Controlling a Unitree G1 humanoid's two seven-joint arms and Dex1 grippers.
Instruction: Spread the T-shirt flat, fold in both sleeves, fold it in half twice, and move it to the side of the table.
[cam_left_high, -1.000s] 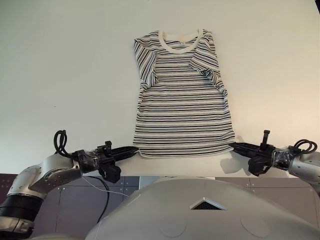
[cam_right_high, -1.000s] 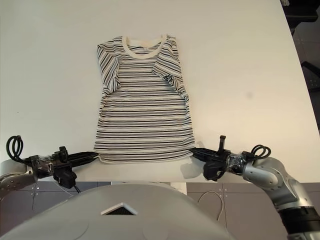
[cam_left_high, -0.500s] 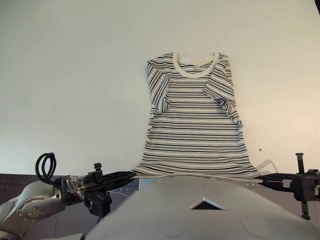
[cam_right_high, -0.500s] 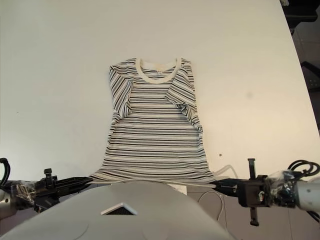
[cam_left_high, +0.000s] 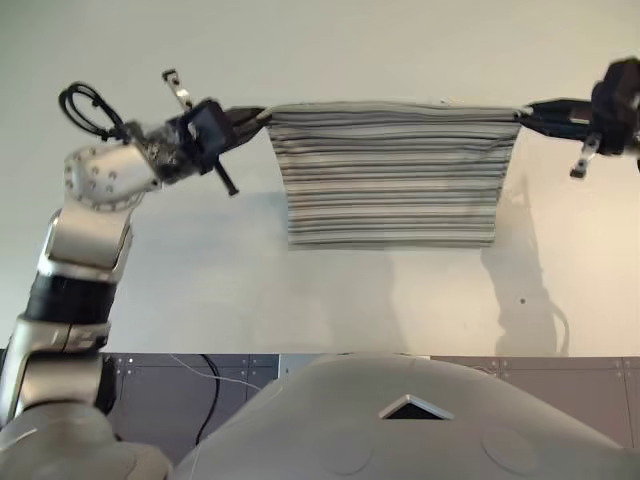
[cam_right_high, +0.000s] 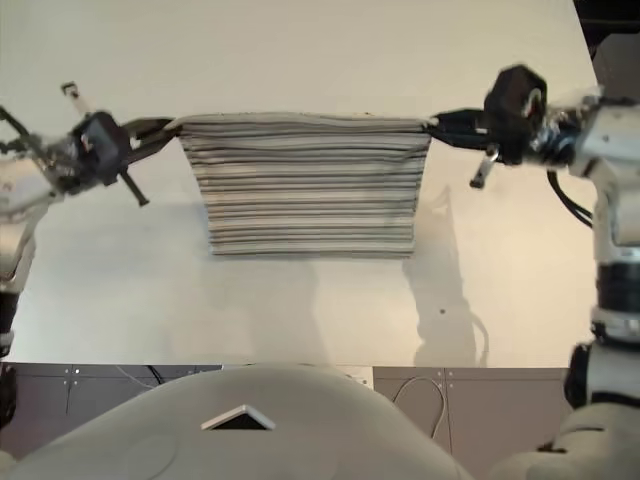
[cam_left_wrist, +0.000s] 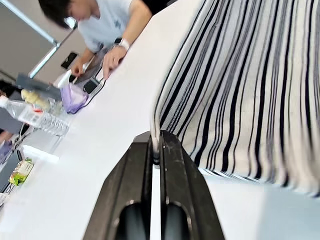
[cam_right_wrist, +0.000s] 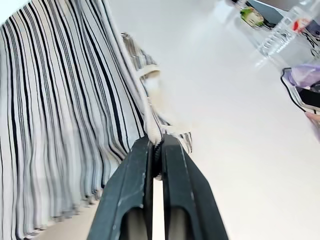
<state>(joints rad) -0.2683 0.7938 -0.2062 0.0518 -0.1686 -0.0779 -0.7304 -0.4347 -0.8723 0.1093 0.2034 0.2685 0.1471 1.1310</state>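
The striped T-shirt (cam_left_high: 392, 175) is stretched taut between my two grippers above the white table (cam_left_high: 300, 300). Its hem edge runs straight across the top and the cloth hangs down in a wide band. My left gripper (cam_left_high: 262, 113) is shut on the hem's left corner; the left wrist view shows its fingers (cam_left_wrist: 172, 165) pinching the striped edge (cam_left_wrist: 240, 90). My right gripper (cam_left_high: 522, 112) is shut on the right corner, and that pinch (cam_right_wrist: 156, 142) appears up close in the right wrist view. The cream collar (cam_right_wrist: 150, 80) is partly seen behind the cloth there.
The table's near edge (cam_left_high: 320, 354) runs across below the shirt, with bare white surface on both sides. At the far side of the table lie a purple bag (cam_left_wrist: 74, 97) and plastic bottles (cam_left_wrist: 37, 116).
Both grippers have risen from the table's near edge and carried the hem up and away from me. The shirt, flat on the table before, now hangs between them.
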